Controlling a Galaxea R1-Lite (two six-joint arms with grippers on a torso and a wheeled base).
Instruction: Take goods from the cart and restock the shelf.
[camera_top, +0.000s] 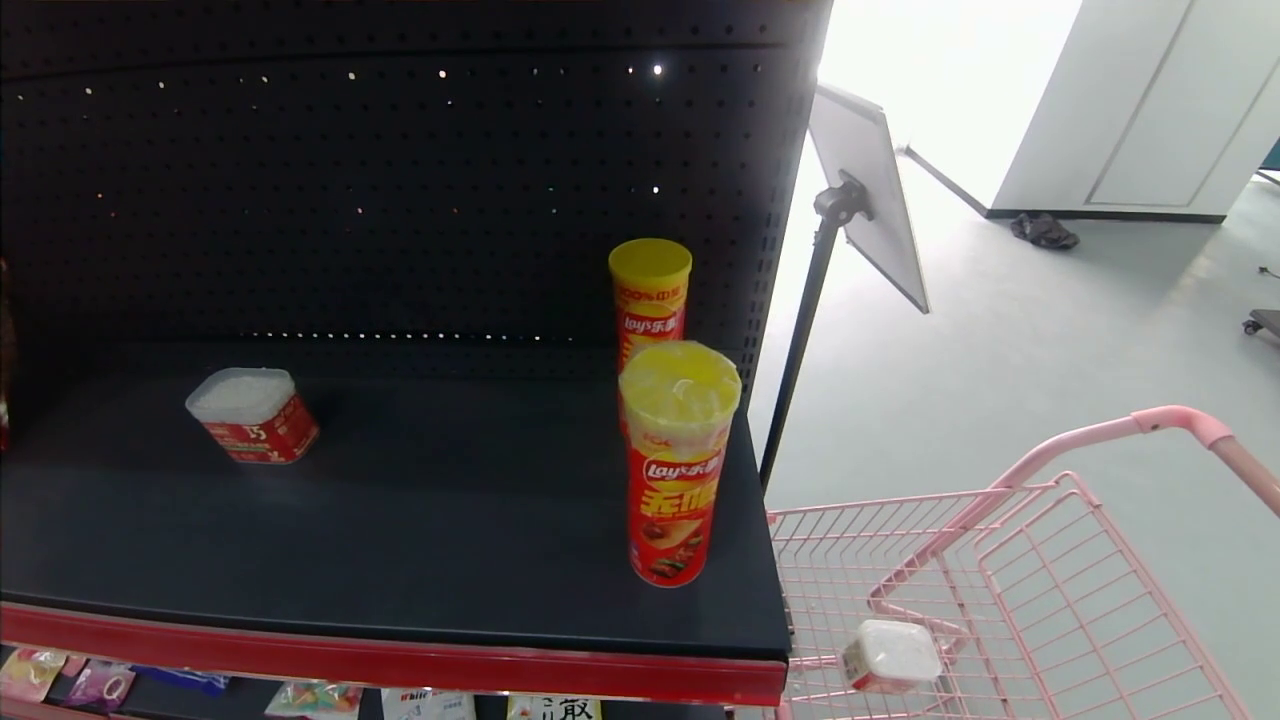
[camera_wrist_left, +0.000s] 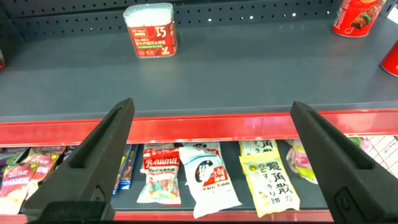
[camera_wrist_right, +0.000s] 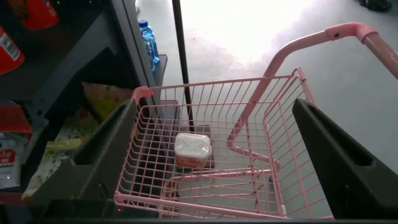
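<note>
We saw a red label with large white characters on the shelf tub (camera_wrist_left: 149, 30), beyond the wide-apart jaws of the left gripper (camera_wrist_left: 211, 104), and coloured lettering on the snack packets (camera_wrist_left: 208, 180) framed between those jaws. The front chip can (camera_top: 678, 470) and rear chip can (camera_top: 650, 295), beyond and to one side of those jaws, each carried a logo band. The cart tub (camera_wrist_right: 191, 150), between the spread jaws of the right gripper (camera_wrist_right: 216, 102), bore a label too small to make out.

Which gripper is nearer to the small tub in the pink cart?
Right. The right gripper hovers open above the cart, the tub below it; the left gripper faces the shelf, away from the cart.
</note>
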